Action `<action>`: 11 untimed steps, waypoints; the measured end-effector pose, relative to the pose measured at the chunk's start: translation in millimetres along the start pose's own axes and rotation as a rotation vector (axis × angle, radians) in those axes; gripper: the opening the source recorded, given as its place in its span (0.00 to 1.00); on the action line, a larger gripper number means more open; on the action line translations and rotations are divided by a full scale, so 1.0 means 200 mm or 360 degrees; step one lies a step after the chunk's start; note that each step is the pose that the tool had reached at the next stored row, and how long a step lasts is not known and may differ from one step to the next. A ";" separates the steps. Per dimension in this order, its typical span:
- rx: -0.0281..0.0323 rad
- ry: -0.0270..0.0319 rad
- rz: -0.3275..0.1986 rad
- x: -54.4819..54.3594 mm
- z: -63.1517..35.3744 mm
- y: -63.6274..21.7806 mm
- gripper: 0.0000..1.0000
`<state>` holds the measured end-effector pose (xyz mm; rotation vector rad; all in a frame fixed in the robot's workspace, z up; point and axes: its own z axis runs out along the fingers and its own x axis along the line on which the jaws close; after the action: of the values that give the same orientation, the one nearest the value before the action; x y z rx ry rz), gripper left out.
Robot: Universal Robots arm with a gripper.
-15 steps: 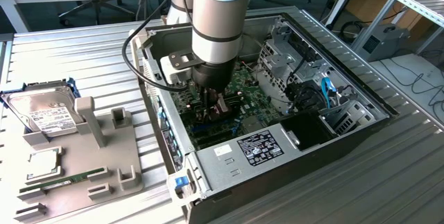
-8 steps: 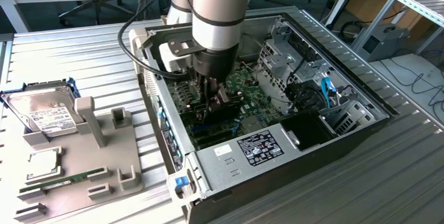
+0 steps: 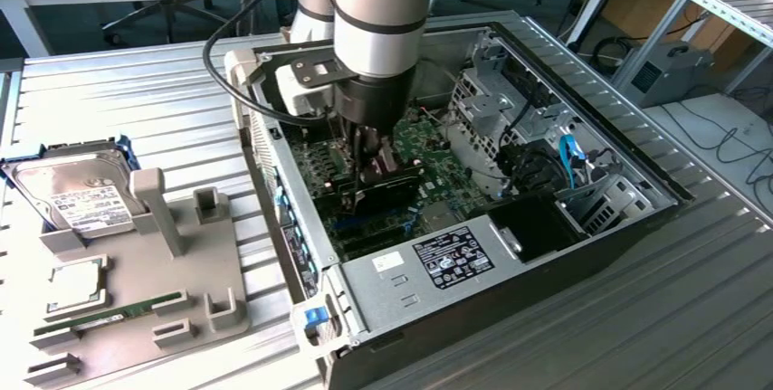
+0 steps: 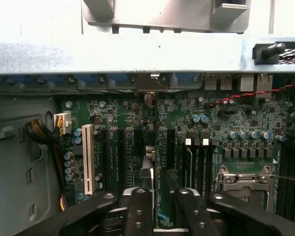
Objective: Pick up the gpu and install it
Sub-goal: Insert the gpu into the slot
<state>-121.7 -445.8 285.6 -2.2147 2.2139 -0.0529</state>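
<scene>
An open computer case (image 3: pixel 483 254) is lying on the ribbed metal table (image 3: pixel 145 100), taking up the middle of the exterior view out toward three o'clock, with its green motherboard (image 3: pixel 417 150) facing up. The robot arm (image 3: pixel 380 19) is reaching down from twelve o'clock into the case, and its gripper (image 3: pixel 375 164) is sitting low over the board. The gpu (image 3: pixel 386 193), a dark flat card, is standing on edge just under the fingers, down among the slots (image 4: pixel 132 147) at the board's middle; the fingers (image 4: pixel 137 206) are standing either side of its top edge, but I cannot tell whether they are clamping it. At nine o'clock a grey holder tray (image 3: pixel 133 318) is resting on the table, carrying a hard drive (image 3: pixel 72 195), a square processor (image 3: pixel 75 286) and a narrow green memory stick (image 3: pixel 109 315).
</scene>
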 end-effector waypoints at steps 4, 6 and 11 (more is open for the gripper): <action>-0.00252 -0.00088 0.0000 0.00 0.002 -0.054 0.11; -0.00461 -0.00096 -0.0001 0.00 0.003 -0.099 0.11; -0.00690 -0.00138 -0.0001 0.00 0.005 -0.156 0.11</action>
<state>-90.4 -445.8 285.6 -2.2328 2.2312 0.0047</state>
